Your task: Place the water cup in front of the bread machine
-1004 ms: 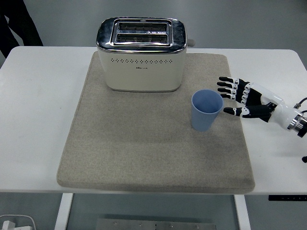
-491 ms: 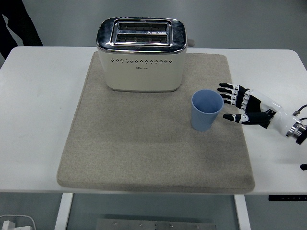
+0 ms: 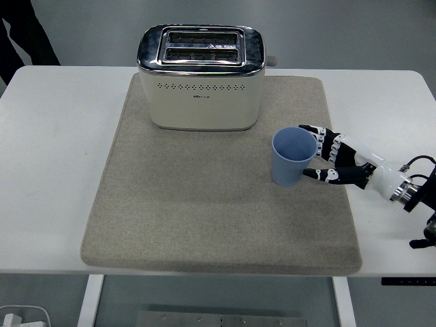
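Note:
A blue water cup (image 3: 293,157) stands upright on the grey mat (image 3: 204,204), to the right of and a little nearer than the cream toaster (image 3: 201,77). My right hand (image 3: 320,155) reaches in from the right edge. Its fingers are spread around the cup's right side, upper fingers at the rim and thumb (image 3: 320,175) low near the base. They are close to or just touching the cup, without a closed grasp. The left arm does not show.
The mat covers the middle of the white table (image 3: 48,170). The toaster sits at the mat's back. A person's dark clothing (image 3: 24,34) shows at the top left, behind the table.
My right hand has moved left and slightly down, from beside the cup with a gap to right against its side. The cup has stayed in place.

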Controlling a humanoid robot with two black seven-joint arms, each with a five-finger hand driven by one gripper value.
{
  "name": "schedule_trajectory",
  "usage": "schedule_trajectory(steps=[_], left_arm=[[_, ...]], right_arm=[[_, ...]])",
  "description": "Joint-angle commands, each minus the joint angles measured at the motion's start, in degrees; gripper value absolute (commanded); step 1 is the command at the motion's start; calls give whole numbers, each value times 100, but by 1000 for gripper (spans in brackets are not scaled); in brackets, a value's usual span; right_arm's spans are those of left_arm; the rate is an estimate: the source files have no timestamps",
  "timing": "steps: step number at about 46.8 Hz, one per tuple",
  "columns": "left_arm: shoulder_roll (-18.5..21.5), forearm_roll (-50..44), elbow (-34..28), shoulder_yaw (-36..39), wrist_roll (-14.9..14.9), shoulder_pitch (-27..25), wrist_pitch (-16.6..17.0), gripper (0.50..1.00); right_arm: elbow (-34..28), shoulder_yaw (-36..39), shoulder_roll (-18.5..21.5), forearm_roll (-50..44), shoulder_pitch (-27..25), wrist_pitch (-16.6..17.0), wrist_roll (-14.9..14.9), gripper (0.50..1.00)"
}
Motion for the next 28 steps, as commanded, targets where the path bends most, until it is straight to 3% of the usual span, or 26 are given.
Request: schedule_trajectory(steps=[1, 28], left_arm=[[0, 0, 0, 3, 0, 0, -8, 1000], [0, 0, 0, 3, 0, 0, 0, 1000]], right_arm=[[-9, -10, 64, 0, 0, -7, -5, 930], [-272, -19, 442, 0, 53, 2, -5, 930]])
